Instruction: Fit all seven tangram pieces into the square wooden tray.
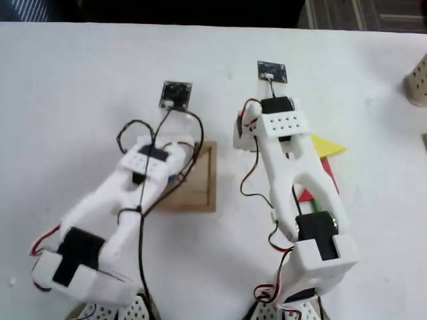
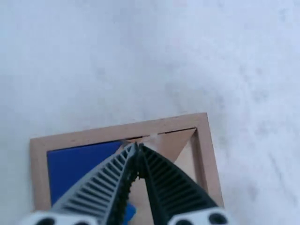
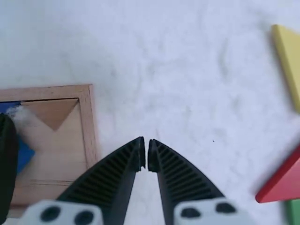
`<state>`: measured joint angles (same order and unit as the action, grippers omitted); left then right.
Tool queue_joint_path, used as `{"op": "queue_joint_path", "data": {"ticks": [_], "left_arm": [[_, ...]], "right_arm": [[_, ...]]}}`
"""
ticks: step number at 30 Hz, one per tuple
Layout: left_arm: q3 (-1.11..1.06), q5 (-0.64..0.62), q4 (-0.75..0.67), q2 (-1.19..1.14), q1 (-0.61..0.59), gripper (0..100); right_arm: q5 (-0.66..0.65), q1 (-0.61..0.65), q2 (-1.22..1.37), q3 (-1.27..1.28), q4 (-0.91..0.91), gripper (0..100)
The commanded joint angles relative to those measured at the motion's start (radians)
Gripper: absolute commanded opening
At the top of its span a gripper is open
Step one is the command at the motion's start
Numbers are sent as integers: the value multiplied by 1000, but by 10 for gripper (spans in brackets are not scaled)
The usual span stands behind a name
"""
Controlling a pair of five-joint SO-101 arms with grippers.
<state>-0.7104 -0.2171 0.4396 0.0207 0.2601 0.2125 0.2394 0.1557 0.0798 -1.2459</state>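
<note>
The square wooden tray (image 2: 206,140) holds a dark blue piece (image 2: 79,164) against one side and a lighter blue one beside it, and the rest of its floor is bare wood. My left gripper (image 2: 137,150) is shut, with its tips just above the tray floor beside the blue pieces and nothing between them. My right gripper (image 3: 145,154) is shut over bare table beside the tray (image 3: 89,122). On its other side lie a yellow piece (image 3: 288,61), a red piece (image 3: 281,180) and a green piece (image 3: 294,211). From above, the tray (image 1: 203,193) is partly under the left arm, and the yellow piece (image 1: 327,145) lies to the right of the right arm.
A tan perforated object (image 1: 417,83) stands at the table's right edge. Black and red cables (image 1: 143,200) hang along both arms. The far table edge runs along the top of the high view, with white table open at the far left.
</note>
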Motion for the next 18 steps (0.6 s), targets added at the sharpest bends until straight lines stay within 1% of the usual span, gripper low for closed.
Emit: {"op": "queue_joint_path", "data": {"ticks": [1,4,7,9,11,14,16,18], "left_arm": [[-28,-2,3,94,47,23],[-58,0,3,104,51,23],[-83,0,5,105,13,23],[-74,0,3,105,-76,23],[-41,0,-21,105,-194,23],[6,-5,-60,96,-374,23],[23,-8,-71,96,-456,23],[29,-9,-77,94,-498,23]], "right_arm": [[-28,-1,-15,-46,-1,21],[-32,-1,-16,-48,-1,21],[-34,1,-15,-48,-1,21],[-34,7,-15,-48,-1,19],[-34,12,-15,-41,-2,18],[-35,51,-15,-38,-8,18],[-35,90,-13,-20,-1,18],[-26,147,-12,3,31,18]]}}
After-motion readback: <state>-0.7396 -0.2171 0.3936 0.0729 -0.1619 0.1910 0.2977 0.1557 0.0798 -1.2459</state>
